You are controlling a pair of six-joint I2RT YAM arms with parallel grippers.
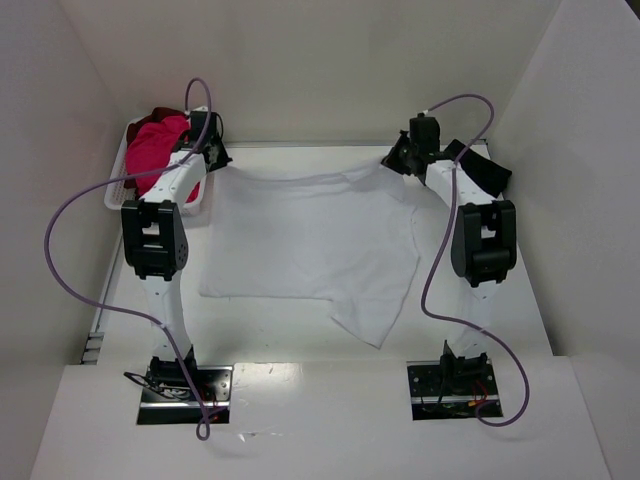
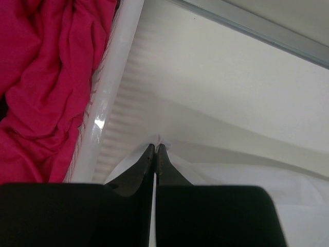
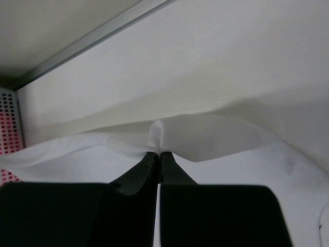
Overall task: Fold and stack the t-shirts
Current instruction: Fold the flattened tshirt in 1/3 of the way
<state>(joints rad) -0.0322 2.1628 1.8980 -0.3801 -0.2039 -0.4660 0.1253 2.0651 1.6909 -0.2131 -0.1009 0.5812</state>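
1. The white t-shirt (image 1: 300, 240) lies spread across the middle of the table (image 1: 270, 335), mostly flat. One sleeve or corner trails toward the near right.
2. The shirt's far edge is lifted at both ends, and the cloth sags in a shallow curve between the two held points.
3. The left gripper (image 1: 213, 155) is at the shirt's far left corner, just beside the basket. In the left wrist view, the left gripper (image 2: 155, 148) has its jaws pressed together on a thin bit of white fabric. The black fingers (image 2: 141, 167) meet at the tips.
4. The right gripper (image 1: 398, 160) is at the shirt's far right corner. In the right wrist view, the right gripper (image 3: 156, 154) is clamped on a small bunched fold of the white cloth. The fabric fans out to either side of the fingers (image 3: 139, 172).
5. A white slatted basket (image 1: 118, 185) sits in the far left corner of the table. In the left wrist view its rim (image 2: 115, 77) runs just left of the gripper.
6. The bright pink t-shirt (image 1: 160, 160) is crumpled inside the basket. A darker red cloth (image 1: 152, 118) is at the basket's far end, touching the pink one.
7. A black t-shirt (image 1: 488, 172) lies at the far right of the table, partly hidden behind the right arm.
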